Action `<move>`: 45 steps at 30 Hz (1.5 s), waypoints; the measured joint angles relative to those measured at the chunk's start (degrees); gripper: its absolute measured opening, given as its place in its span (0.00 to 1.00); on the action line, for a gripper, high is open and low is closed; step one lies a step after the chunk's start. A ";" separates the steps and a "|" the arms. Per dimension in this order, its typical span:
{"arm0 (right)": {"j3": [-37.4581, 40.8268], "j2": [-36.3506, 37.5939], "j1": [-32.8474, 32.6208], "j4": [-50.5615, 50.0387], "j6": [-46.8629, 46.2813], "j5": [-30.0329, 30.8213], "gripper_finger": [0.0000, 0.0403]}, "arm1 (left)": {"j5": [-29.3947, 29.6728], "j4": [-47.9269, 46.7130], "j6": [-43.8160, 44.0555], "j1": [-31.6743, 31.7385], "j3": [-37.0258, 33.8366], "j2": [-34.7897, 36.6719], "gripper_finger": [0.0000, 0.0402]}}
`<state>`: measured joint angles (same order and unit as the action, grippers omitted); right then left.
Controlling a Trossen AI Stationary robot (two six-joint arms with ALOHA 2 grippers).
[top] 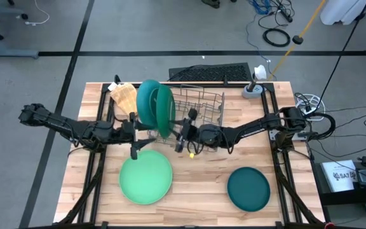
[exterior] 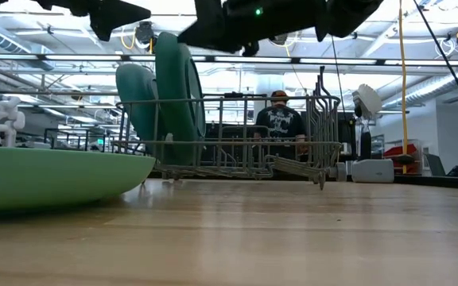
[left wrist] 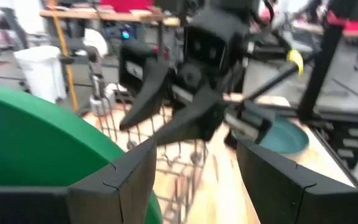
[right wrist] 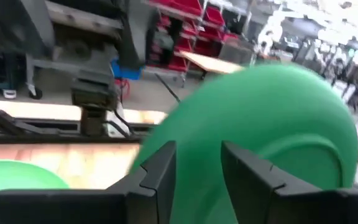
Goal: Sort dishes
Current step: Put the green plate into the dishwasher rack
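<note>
left gripper fingers apart, right gripper facing it, parted

I see four round, smooth dishes, and I place each by the grey wire rack. A teal plate and a dark green plate stand on edge side by side at the rack's left end, nearly upright, the green one nearer the table's front. A large light green plate lies flat on the wood in front of the rack's left end. A dark teal plate lies flat, well apart, off the rack's front right.
</note>
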<state>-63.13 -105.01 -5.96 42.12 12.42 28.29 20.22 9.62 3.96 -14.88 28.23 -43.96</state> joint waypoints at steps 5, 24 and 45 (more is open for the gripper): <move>0.00 0.00 -1.07 2.54 2.90 0.09 0.29 | -1.92 -2.36 -1.28 -0.16 0.00 -1.84 0.58; 0.00 2.82 -3.64 3.14 6.14 0.63 0.29 | 3.72 1.55 1.69 6.50 -0.02 -9.31 0.58; -0.02 2.82 -3.73 -29.97 -19.11 4.42 0.29 | 7.15 0.29 3.29 4.99 0.00 -9.27 0.58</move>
<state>-63.16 -102.19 -9.69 12.15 -6.69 32.71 27.38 9.91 7.25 -9.89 28.23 -53.23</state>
